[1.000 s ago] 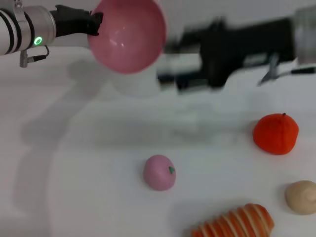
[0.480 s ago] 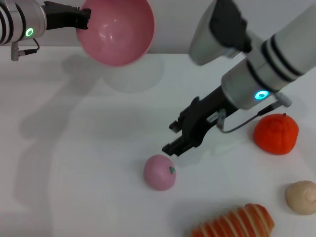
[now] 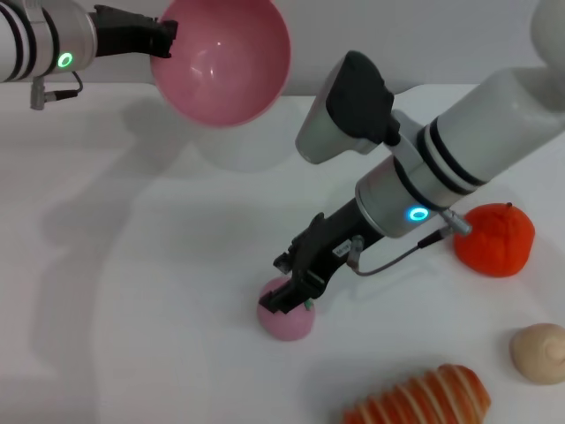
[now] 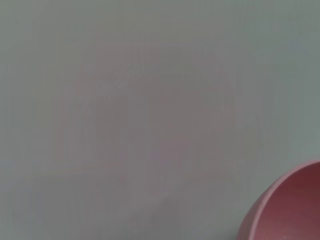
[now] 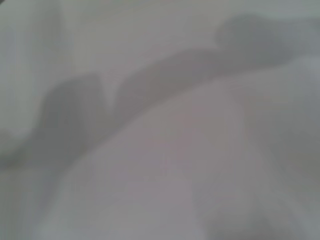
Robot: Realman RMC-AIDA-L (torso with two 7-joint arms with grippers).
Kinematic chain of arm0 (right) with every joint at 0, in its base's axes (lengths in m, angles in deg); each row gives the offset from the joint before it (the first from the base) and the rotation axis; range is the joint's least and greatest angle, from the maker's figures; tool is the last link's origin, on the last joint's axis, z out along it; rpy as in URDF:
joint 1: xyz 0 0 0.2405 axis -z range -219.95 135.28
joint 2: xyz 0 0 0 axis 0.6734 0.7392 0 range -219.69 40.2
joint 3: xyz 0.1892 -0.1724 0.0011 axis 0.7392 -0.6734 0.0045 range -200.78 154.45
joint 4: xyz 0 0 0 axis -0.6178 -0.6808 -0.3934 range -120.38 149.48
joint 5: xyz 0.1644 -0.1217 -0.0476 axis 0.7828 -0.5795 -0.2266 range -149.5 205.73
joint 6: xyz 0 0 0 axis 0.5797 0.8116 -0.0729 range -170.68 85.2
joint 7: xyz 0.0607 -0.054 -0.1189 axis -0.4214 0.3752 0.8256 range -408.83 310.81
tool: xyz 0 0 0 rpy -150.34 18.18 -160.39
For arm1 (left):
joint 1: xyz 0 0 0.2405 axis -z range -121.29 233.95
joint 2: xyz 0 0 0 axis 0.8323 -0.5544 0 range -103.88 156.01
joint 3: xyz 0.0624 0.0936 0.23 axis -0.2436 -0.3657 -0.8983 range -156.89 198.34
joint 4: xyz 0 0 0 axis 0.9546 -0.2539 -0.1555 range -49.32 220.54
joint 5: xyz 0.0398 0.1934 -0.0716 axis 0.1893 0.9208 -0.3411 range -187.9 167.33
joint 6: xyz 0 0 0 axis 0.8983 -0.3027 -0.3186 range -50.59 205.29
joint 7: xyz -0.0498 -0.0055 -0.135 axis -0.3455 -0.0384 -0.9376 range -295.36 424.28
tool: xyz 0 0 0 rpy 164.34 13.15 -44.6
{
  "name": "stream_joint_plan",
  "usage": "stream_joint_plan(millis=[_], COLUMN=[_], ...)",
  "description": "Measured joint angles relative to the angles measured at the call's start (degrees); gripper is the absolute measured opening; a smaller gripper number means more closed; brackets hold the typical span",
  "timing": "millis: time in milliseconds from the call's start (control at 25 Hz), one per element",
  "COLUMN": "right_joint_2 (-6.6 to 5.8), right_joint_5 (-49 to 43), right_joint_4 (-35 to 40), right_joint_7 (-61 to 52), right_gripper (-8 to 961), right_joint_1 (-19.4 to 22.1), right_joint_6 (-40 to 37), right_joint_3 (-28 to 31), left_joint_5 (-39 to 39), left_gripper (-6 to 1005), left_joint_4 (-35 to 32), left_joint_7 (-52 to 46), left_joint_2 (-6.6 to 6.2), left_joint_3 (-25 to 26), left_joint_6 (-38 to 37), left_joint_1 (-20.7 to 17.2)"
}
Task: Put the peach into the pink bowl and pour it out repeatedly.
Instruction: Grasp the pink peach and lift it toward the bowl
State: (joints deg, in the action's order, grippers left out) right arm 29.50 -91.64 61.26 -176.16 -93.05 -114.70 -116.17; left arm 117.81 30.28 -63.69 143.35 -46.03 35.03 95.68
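**Peach under the right gripper, bowl held aloft**

Peach (image 3: 287, 316), the small matte pale-pink toy fruit with a tiny green leaf mark, sits on the white table (image 3: 159, 291), and everything else is best placed from it; the right gripper (image 3: 290, 287) is down on its upper side, its dark fingers touching or almost touching the fruit; whether they have closed on it I cannot tell from where I stand. Well beyond the peach and to the robot's left, the left gripper (image 3: 163, 40) holds the glossy, deep pink plastic bowl (image 3: 222, 62) by its rim, lifted off the table and tipped so its empty hollow faces us; the left wrist view catches only a slice of that rim.

My reading is that the pick-up step is in hand; the next move would call for a firm close on the round fruit, a lift, and a carry across to the bowl's mouth. Room looks generous on the bowl side of the peach; on the other side lie a round orange-red fruit (image 3: 494, 240), a beige lumpy ball (image 3: 538, 352) and a striped orange loaf-shaped toy (image 3: 424, 397), the last nearest the peach though apart from it.
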Motion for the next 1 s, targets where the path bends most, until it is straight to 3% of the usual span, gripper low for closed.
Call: stream_joint_plan(millis=[320,600,1000], right_joint_2=[0.2,0.18,-0.14], right_joint_5=[1.9,1.98,1.55], right_joint_4=[-5.57,-7.29,-5.97], right_joint_7=[-0.41,-1.55,-1.36], right_gripper=[625,554,335], right_joint_1=[-1.1,-2.18,-2.4], right_joint_6=[2.56,3.5,4.26], right_joint_3=[-1.3,-1.36,-2.49], left_joint_5=[1.45,1.46,1.46], left_gripper=[39,38,39], left_joint_4=[-0.26,-0.44,-0.48], left_joint_7=[-0.01,0.08,0.13], left_joint_2=[0.04,0.05,-0.31], left_joint_3=[-0.07,-0.12,0.03], left_joint_6=[-0.82,-0.85,-0.84], left_joint_1=[0.38,0.55,0.5])
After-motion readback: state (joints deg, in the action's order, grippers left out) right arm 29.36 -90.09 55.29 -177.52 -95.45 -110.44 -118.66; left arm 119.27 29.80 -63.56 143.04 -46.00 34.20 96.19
